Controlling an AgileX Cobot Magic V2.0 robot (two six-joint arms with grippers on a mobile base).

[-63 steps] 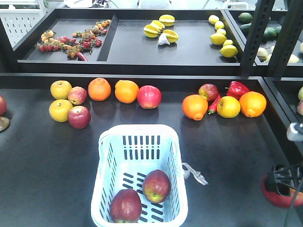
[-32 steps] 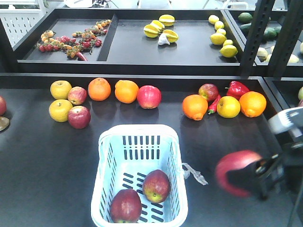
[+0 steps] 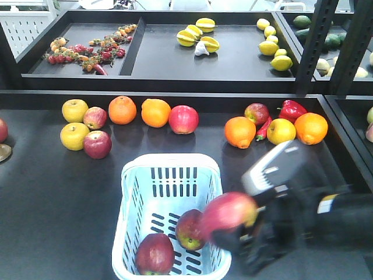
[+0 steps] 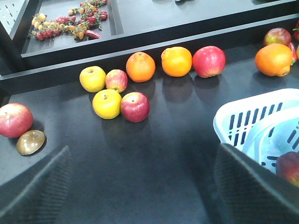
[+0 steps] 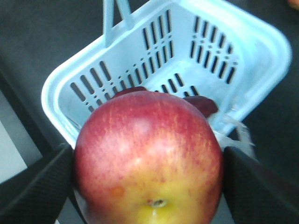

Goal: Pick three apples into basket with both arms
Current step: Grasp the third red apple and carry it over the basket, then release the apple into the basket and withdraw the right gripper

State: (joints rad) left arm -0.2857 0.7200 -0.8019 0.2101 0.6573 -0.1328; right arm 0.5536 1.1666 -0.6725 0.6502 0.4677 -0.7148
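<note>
The pale blue basket (image 3: 133,192) stands at the front middle of the dark table, with two dark red apples (image 3: 154,254) (image 3: 186,229) lying in it. My right gripper (image 5: 148,186) is shut on a third apple (image 5: 147,154), red above and yellow-green at the base. In the front view that apple (image 3: 228,211) hangs over the basket's right rim, and the black right arm (image 3: 315,216) reaches in from the right, blurred. My left gripper (image 4: 145,186) is open over bare table left of the basket (image 4: 243,116), nothing between its fingers (image 4: 32,186).
A row of loose fruit lies behind the basket: yellow apples (image 3: 74,109), oranges (image 3: 122,109), a pinkish-red apple (image 3: 183,119), a red pepper (image 3: 292,109). A raised shelf (image 3: 175,58) holds tomatoes, star fruit and lemons. A black post (image 3: 315,46) stands back right.
My right arm has swung left from the table's right edge, carrying the apple from low at the right to above the basket's right rim. The left side and the basket have not moved.
</note>
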